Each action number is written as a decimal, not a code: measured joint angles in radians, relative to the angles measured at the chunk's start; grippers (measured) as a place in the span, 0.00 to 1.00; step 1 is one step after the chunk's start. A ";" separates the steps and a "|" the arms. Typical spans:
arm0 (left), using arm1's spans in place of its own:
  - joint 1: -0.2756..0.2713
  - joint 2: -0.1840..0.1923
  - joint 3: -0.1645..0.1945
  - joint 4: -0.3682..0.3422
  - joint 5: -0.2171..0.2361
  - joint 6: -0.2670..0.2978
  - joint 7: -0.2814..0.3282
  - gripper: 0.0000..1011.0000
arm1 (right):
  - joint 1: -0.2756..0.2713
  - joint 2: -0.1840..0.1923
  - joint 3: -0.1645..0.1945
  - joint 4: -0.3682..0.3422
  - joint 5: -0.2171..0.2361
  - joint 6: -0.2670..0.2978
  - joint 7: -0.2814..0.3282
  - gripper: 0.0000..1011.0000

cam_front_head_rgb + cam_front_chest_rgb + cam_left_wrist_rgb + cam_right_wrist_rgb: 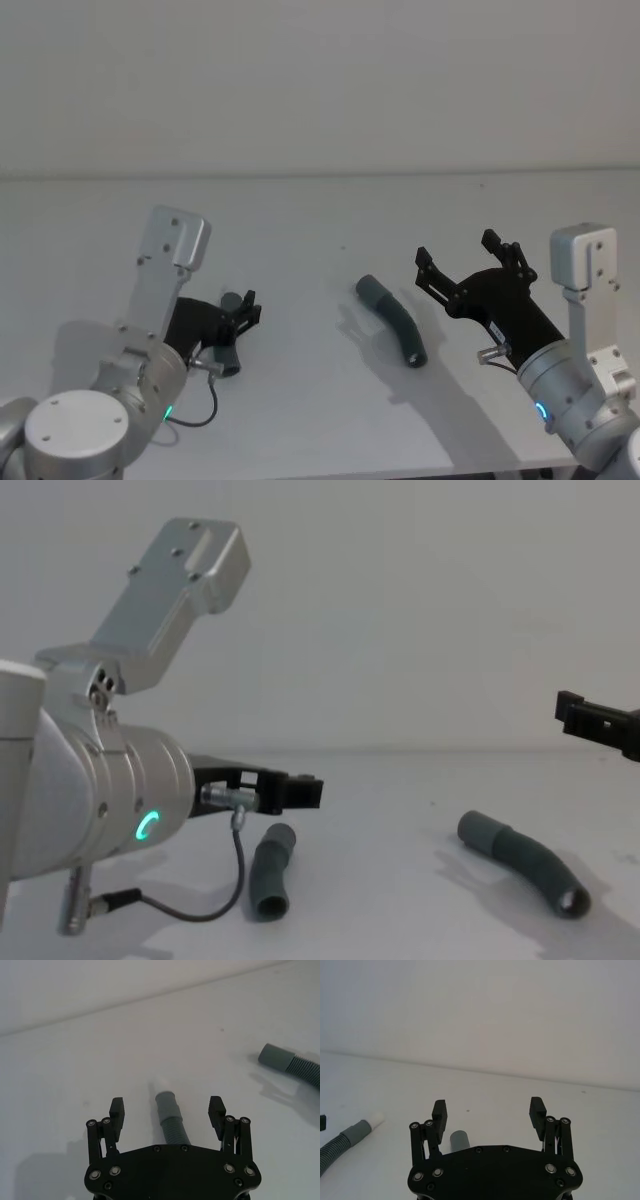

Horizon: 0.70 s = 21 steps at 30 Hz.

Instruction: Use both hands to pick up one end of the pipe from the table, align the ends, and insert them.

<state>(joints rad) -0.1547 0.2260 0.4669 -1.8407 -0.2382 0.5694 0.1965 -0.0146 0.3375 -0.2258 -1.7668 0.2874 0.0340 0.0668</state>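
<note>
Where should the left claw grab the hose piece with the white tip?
On its ribbed body just behind the grey cuff, coming down from above. The hose lies flat on the table below the open left claw, and gripping there leaves the white tip free for plugging in.

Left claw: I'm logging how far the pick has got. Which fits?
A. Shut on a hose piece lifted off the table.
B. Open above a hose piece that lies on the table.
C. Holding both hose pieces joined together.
B: in its wrist view the left claw has its fingers spread either side of the white-tipped hose piece, and the chest view shows that piece lying on the table below it.
</note>
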 joint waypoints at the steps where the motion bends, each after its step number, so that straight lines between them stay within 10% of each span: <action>1: 0.002 -0.004 0.001 -0.002 0.002 0.011 0.005 0.99 | 0.000 0.000 0.000 0.000 0.000 0.000 0.000 0.99; 21: -0.011 -0.076 -0.014 0.063 -0.005 0.060 0.029 0.99 | 0.000 0.000 0.000 0.000 0.000 0.000 0.000 0.99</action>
<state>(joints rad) -0.1658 0.1498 0.4529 -1.7772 -0.2429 0.6293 0.2259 -0.0147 0.3375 -0.2258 -1.7668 0.2874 0.0340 0.0668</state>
